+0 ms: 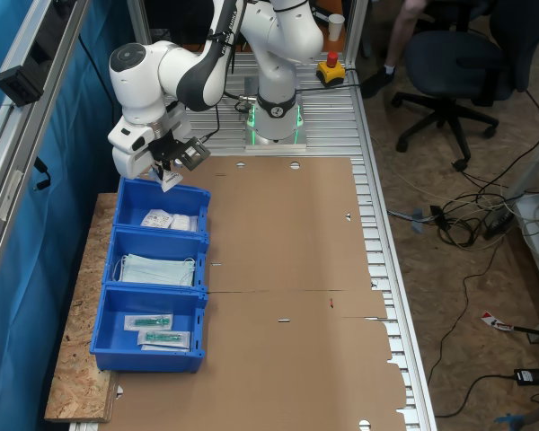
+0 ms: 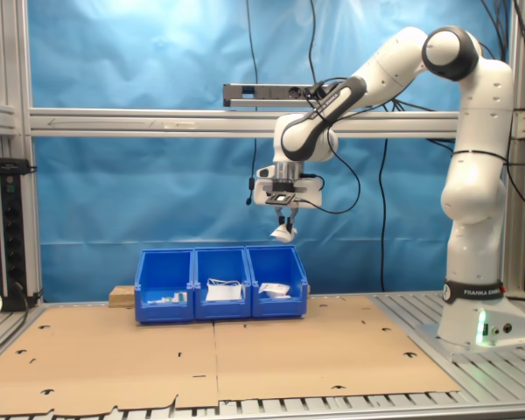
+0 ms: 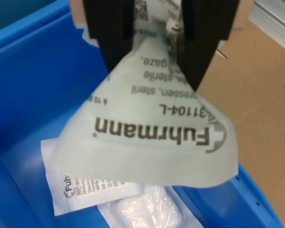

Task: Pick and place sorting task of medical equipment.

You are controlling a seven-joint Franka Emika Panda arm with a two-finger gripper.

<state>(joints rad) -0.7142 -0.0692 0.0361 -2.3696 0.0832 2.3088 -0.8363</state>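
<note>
Held packet: white sealed packet [image 3: 152,137] with dark print fills the wrist view's foreground, hanging bowed from the black fingers [image 3: 111,33]; also seen in the first exterior view [image 1: 170,180] and the second exterior view [image 2: 283,233].
Tool: pressed together on the top edge of the packet, one finger on each face; points down in the first exterior view [image 1: 169,168] and the second exterior view [image 2: 284,213].
Tool position: above the end bin [image 1: 194,196], just above its rim; packet hangs free, touching nothing below.
End bin contents: more white sealed packets [image 1: 166,219] lying flat on the bin floor; the wrist view shows them directly beneath the held one [image 3: 85,192].
Bin row: three blue bins side by side at the bench edge; the end bin is nearest the robot base in the first exterior view and on the second exterior view's right [image 2: 290,267].
Middle bin: [image 1: 112,259] holds pale blue folded face masks [image 1: 157,268].
Far bin: [image 1: 101,328] holds clear pouches with green parts [image 1: 153,321].
Bench: covered with brown cardboard sheets [image 1: 287,269].
Backdrop: blue curtain [image 2: 157,52] behind the bins in the second exterior view.
Surroundings: office chair [image 1: 454,67] and loose cables [image 1: 472,220] on the floor beside the bench.
</note>
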